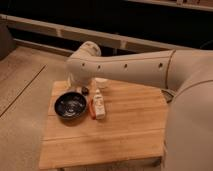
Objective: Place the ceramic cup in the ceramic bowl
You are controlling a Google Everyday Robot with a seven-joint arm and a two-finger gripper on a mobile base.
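End effector [81,90] behind ceramic bowl [70,107], mostly under arm [125,67]; ceramic cup [102,83] half-hidden.

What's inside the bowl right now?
Nothing visible: the bowl shows only its dark, streaked inside. The gripper hangs just behind its far rim. The cup sits outside, behind the bottle, partly covered by the arm.

Wooden table [131,127] bears ceramic bowl [70,106] (leftmost), bottle [98,106], ceramic cup [102,83]; tool [82,90] hangs by bowl.
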